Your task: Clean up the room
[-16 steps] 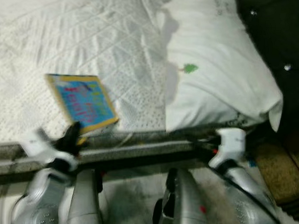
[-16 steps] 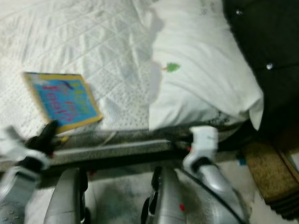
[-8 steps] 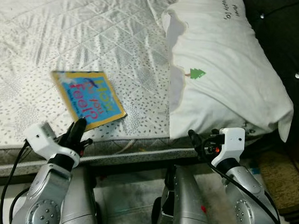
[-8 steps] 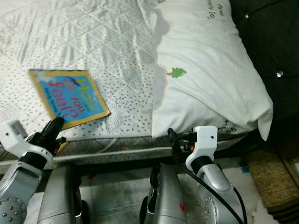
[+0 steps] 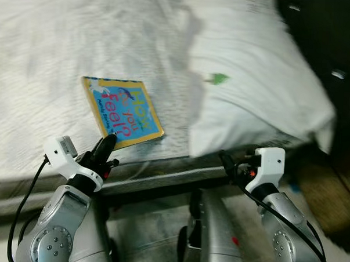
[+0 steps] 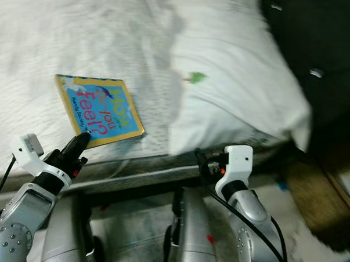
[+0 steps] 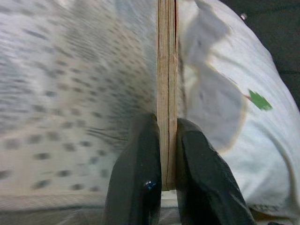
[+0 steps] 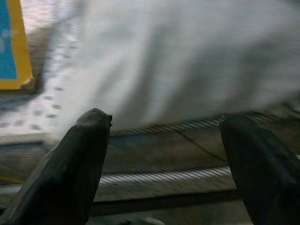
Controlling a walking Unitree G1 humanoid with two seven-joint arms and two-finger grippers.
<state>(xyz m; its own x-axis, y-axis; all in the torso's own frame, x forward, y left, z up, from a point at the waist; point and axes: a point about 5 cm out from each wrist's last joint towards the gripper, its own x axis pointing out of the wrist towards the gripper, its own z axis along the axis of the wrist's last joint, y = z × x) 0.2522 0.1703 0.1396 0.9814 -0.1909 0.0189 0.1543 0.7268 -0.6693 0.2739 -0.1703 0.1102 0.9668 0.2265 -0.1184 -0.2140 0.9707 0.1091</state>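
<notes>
Left eye view: a book (image 5: 122, 112) with a blue cover and yellow border is held left of centre above the bed (image 5: 50, 50), near the bed's front edge. A white pillow (image 5: 252, 82) fills the upper right, beside the book but apart from it. The left gripper (image 5: 106, 148) sits at lower left with its tips at the book's near corner. The right gripper (image 5: 229, 163) hangs at lower centre-right, below the pillow's edge and in front of the bed frame.

Right eye view: the same layout, somewhat blurred. The book sits left of centre, with the left gripper's dark tips touching its lower edge.

Left wrist view: the book's edge runs up the middle of the frame, and the two black fingers (image 7: 136, 183) press on it from either side at the bottom centre. The jaws are closed on the book, nearly together.

Right wrist view: the fingers (image 8: 75, 168) stand far apart at the lower corners, with nothing between them. The pillow is blurred across the top and the book's corner shows at upper left.

As for progress, the book looks gripped and already lifted off the bed. Carrying it away and putting it somewhere proper seems still to be done.
</notes>
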